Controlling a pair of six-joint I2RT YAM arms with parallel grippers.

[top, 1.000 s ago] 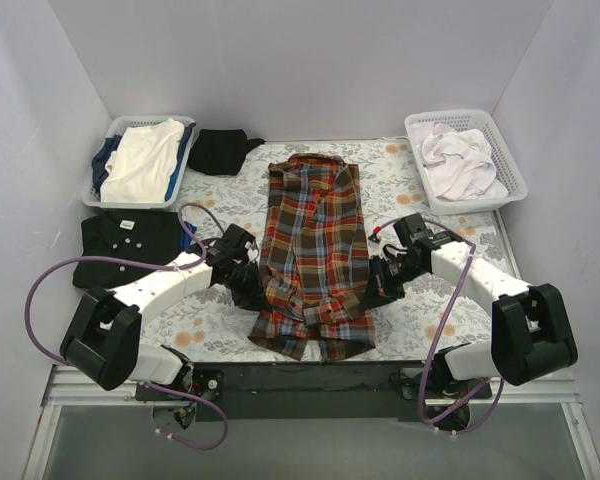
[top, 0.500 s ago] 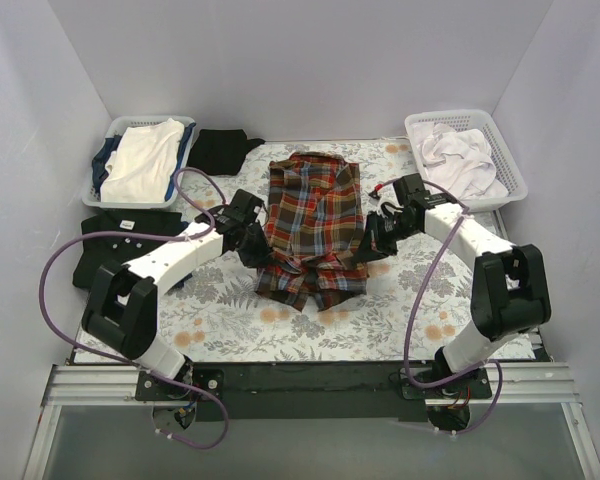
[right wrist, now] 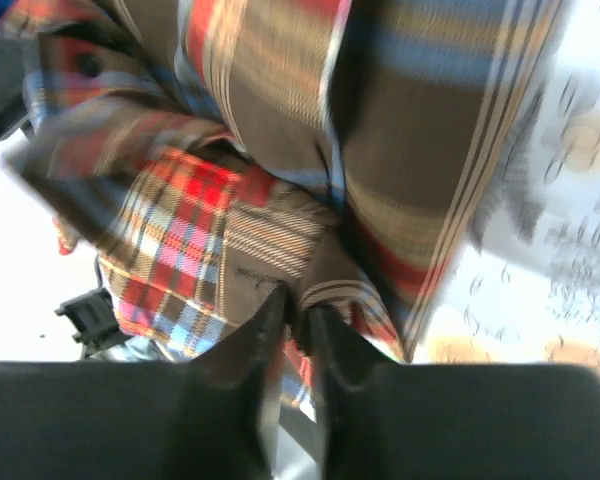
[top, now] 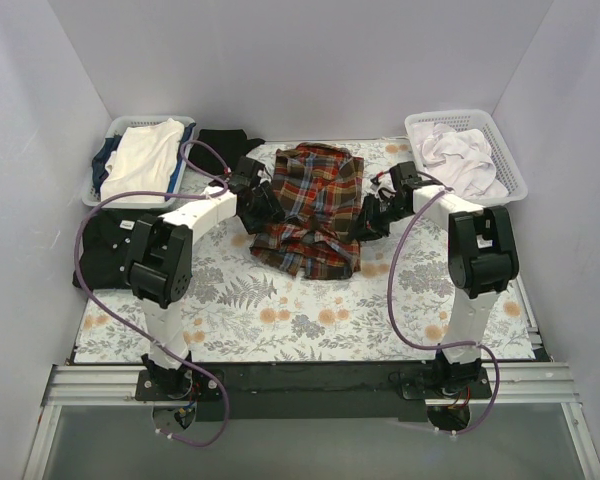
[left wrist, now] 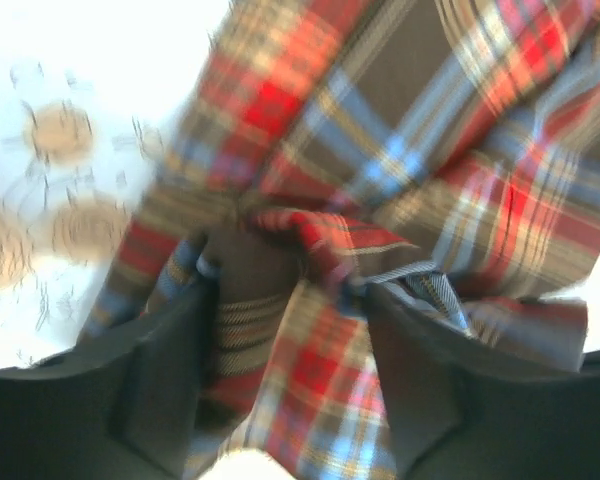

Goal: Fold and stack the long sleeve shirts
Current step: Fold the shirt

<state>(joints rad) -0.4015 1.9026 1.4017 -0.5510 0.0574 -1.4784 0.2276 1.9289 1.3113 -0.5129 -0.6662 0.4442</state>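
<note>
You are midway through the bottom-to-top fold of the plaid shirt [top: 315, 190], which lies at the far middle of the table [top: 280, 310], its collar end flat and its near half raised and doubled back in a loose, sagging roll. The left gripper [top: 262, 208] is at the shirt's left edge and the right gripper [top: 367, 218] at its right edge, level with each other, the left letting go of its hem corner and the right just starting to. In the left wrist view the fingers [left wrist: 170, 380] stand fairly wide apart, with a thick wad of plaid filling the gap and touching both pads, so I judge that hand to be letting go of bunched cloth, not of a clean edge. In the right wrist view the fingers [right wrist: 270, 330] are nearly together, pinching a thin fold of the hem, and the rest of the cloth hangs away from them. Your next move, as I read it, is to finish letting go of both corners. Watch the slack middle, which may wrinkle under the top layer. The folded black shirt [top: 110, 245] lies well apart at the left, a likely base for the stack.
</note>
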